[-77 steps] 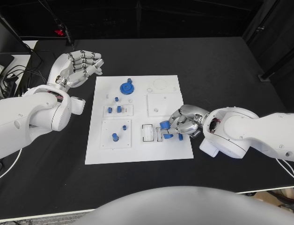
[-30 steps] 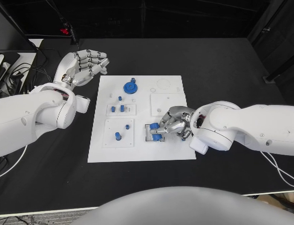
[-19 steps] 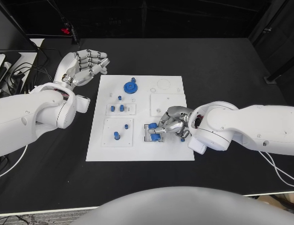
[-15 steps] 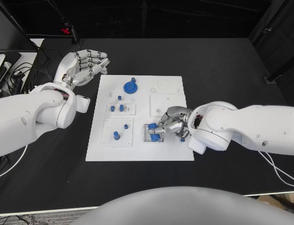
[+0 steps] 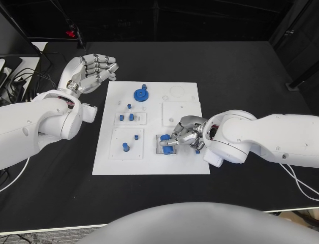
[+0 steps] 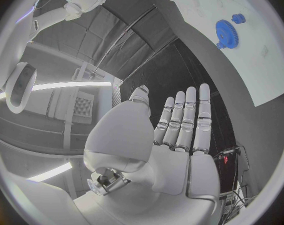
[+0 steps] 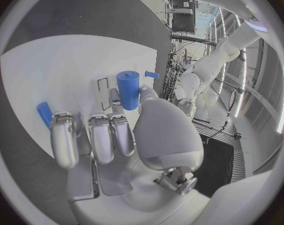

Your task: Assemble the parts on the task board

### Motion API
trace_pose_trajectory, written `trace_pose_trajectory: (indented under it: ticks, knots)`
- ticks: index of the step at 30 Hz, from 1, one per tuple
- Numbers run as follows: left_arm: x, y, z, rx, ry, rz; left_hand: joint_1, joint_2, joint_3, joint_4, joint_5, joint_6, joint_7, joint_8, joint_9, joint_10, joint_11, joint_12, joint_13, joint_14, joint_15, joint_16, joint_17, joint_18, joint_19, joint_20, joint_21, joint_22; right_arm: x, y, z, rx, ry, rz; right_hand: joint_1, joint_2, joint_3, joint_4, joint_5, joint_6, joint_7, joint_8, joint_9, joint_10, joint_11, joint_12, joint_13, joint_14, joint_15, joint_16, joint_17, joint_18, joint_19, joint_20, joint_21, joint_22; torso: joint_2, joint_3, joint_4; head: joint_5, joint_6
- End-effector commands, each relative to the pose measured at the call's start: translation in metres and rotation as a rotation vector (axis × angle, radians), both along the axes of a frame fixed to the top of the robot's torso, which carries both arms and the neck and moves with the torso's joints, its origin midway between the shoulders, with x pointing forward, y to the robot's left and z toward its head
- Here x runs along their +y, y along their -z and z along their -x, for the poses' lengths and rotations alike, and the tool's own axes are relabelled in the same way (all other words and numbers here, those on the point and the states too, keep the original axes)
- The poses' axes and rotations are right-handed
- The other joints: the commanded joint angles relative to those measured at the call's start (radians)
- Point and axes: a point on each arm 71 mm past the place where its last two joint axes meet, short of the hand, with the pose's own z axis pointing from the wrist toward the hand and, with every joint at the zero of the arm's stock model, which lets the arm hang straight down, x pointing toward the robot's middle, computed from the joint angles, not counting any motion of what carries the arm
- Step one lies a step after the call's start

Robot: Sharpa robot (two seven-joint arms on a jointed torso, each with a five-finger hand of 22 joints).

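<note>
A blue cylinder [image 7: 127,89] sits pinched in the right hand [image 5: 183,136], low over the slotted fixture on the near right part of the task board [image 5: 151,168]. The blue gear [image 5: 140,94] and several small pegs [image 5: 131,117] already stand in the board, so I judge the job partly done. The left hand [image 5: 92,72] hovers off the board's far left corner over the bench [image 5: 232,66], fingers straight, side by side, holding nothing.
</note>
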Motion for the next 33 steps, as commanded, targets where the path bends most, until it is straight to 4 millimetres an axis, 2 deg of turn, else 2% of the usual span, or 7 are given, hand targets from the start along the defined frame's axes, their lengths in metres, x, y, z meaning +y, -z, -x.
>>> trace_pose_trajectory:
  ticks: [1,10,16,26,33]
  knots:
    - [-0.0012,-0.0012,0.0,-0.001,0.008,0.005,-0.001,0.011,-0.007,0.002,0.003,-0.01,0.058,0.006,-0.001,-0.007,0.003,0.003,-0.001,-0.006,-0.003,0.005,-0.001,0.009,0.006,0.0,0.006,-0.001,0.0013,-0.0006,0.0,-0.008,-0.013,0.01,-0.011,-0.005,-0.012,0.001,-0.005,0.004,0.002,-0.005,0.002,0.104,-0.001,0.003,0.263,0.104,0.0,0.002,0.263,-0.007,0.108,-0.003,0.003,0.263,0.0,0.0003,0.0001,0.0,0.0]
    - [-0.0015,-0.0011,0.0,-0.001,0.009,0.005,-0.001,0.011,-0.007,0.002,0.003,-0.01,0.058,0.006,-0.001,-0.007,0.003,0.003,-0.001,-0.006,-0.003,0.005,-0.001,0.009,0.006,0.0,0.006,-0.001,0.0037,-0.0008,-0.0003,-0.012,-0.016,0.006,-0.033,-0.008,-0.041,0.002,-0.021,-0.003,0.004,-0.001,0.009,0.104,0.0,0.003,0.263,0.104,0.0,0.002,0.263,-0.007,0.108,-0.003,0.003,0.263,0.0,-0.0003,0.0004,0.0,0.0]
    - [-0.0014,-0.0011,0.0001,-0.001,0.009,0.006,-0.001,0.011,-0.007,0.002,0.003,-0.01,0.058,0.006,-0.001,-0.007,0.003,0.003,-0.001,-0.006,-0.003,0.005,-0.001,0.009,0.006,0.0,0.006,-0.001,0.0049,-0.0007,-0.0004,-0.012,-0.018,0.005,-0.038,-0.005,-0.057,0.0,-0.026,-0.032,0.01,0.009,0.015,0.104,0.005,0.003,0.263,0.104,0.001,0.002,0.263,-0.007,0.108,-0.002,0.003,0.263,0.001,0.0,0.0003,0.002,0.0]
    - [-0.0015,-0.001,0.0002,0.001,0.009,0.005,-0.001,0.011,-0.007,0.002,0.003,-0.01,0.058,0.006,-0.001,-0.007,0.003,0.003,-0.001,-0.006,-0.003,0.005,-0.001,0.009,0.006,0.0,0.006,-0.001,0.0073,0.0004,-0.0004,-0.002,-0.028,0.015,-0.037,0.003,-0.079,0.0,-0.027,-0.082,0.017,0.049,0.035,0.104,0.011,0.003,0.263,0.104,0.004,0.002,0.263,-0.007,0.108,0.0,0.003,0.263,0.0,-0.0002,0.0004,0.001,0.0]
    - [-0.0019,-0.001,0.0001,0.002,0.01,0.006,-0.001,0.011,-0.007,0.002,0.003,-0.01,0.058,0.006,-0.001,-0.007,0.003,0.003,-0.001,-0.006,-0.003,0.005,-0.001,0.009,0.006,0.0,0.006,-0.001,0.0084,0.001,-0.0005,0.003,-0.035,0.022,-0.052,0.012,-0.107,0.002,-0.035,-0.137,0.022,0.099,0.057,0.104,0.016,0.003,0.263,0.104,0.006,0.002,0.263,-0.007,0.108,0.003,0.003,0.263,0.0,0.0001,-0.0009,0.002,0.0]
